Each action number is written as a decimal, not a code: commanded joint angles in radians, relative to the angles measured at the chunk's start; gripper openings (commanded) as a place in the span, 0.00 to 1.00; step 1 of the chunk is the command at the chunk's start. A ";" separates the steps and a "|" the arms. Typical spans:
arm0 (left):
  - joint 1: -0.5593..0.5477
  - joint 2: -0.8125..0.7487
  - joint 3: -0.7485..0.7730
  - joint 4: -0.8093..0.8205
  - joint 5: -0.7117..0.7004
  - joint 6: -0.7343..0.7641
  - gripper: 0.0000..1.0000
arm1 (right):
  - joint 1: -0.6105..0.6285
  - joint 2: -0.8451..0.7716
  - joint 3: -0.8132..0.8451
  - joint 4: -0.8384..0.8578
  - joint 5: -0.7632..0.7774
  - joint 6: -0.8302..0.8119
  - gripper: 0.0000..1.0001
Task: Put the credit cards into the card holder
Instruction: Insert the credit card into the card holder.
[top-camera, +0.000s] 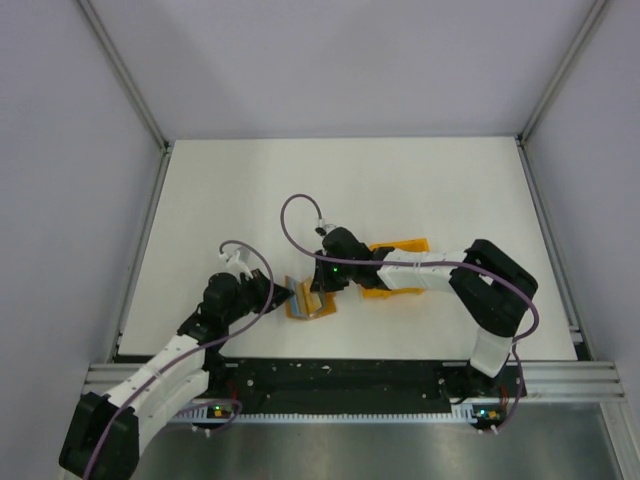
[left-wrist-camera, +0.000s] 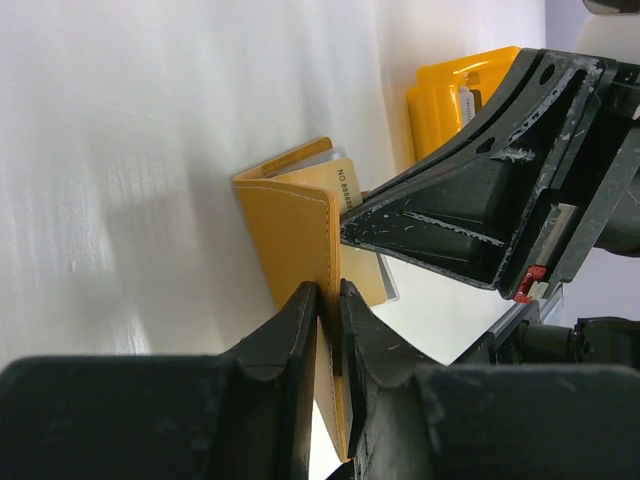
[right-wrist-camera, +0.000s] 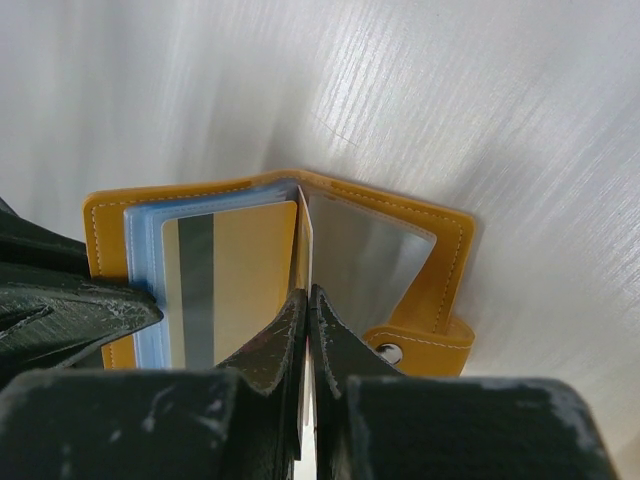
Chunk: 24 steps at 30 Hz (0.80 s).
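The card holder (top-camera: 312, 303) lies open on the table (top-camera: 400, 180), near its front edge, between the two grippers.

The left gripper (left-wrist-camera: 328, 295) reaches in from the left. Its jaws are nearly together and clamp the edge of the holder's left cover, which stands tilted up off the table.

The right gripper (right-wrist-camera: 305, 300) reaches in from the right, directly over the spine. Its jaws are pressed together on a thin pale sheet (right-wrist-camera: 305, 250) standing edge-on at the fold. Whether this sheet is a card or a pocket leaf cannot be determined.

A card (right-wrist-camera: 225, 270) with a dark stripe sits in the left-hand clear pocket. A light blue card (right-wrist-camera: 140, 290) shows as a border on its left and top.

An orange box (top-camera: 400, 246) rests just to the right of the holder, partly under the right arm.
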 joint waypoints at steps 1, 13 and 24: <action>0.001 -0.006 -0.015 0.117 0.061 0.005 0.19 | -0.004 -0.007 -0.014 0.014 0.009 -0.008 0.00; 0.001 0.000 -0.007 0.054 0.043 0.042 0.05 | -0.007 -0.016 -0.009 0.007 0.008 -0.008 0.00; 0.001 0.014 0.039 -0.200 -0.164 0.036 0.00 | -0.005 -0.125 -0.018 -0.044 0.129 -0.036 0.00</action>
